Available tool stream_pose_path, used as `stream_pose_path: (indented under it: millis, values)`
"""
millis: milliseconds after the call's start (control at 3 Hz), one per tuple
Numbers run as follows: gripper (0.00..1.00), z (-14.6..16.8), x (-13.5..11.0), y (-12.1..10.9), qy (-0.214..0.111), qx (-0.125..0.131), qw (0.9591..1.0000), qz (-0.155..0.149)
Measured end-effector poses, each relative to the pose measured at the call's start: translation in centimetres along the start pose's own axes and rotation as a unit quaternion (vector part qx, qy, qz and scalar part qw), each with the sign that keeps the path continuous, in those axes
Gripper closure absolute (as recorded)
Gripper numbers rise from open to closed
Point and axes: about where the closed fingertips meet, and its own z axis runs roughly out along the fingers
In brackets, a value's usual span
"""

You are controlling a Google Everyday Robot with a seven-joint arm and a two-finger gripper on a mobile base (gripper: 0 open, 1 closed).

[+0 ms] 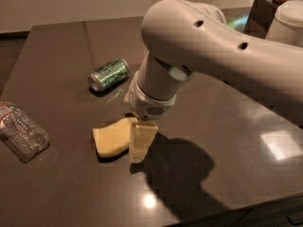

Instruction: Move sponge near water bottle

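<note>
Gripper (140, 144) at edge of sponge (111, 139), water bottle (21, 131) well apart

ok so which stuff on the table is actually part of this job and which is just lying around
Part of the job:
- flat pale yellow foam sponge, mid-table
- clear ribbed plastic water bottle, on its side at the left edge
- claw, low at the sponge's right edge

Just lying about:
- green metal soda can, on its side behind the sponge
</note>
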Motion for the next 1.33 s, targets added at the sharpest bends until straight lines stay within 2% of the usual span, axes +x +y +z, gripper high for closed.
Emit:
stream_pose_path:
  millis: [333,667,1000,1333]
  values:
    - [0.22,0.6,-0.7,0.4,0.001,-0.013,0.9999,-0.006]
    - [0.52,0.8,-1.7,0.6,0.005,-0.023,0.9997,-0.009]
    - [0.84,0.8,-3.8,0.4,0.006,-0.021,0.9993,-0.032]
    - [1.00,0.6,-6.1,0.6,0.001,-0.018,0.9981,-0.059]
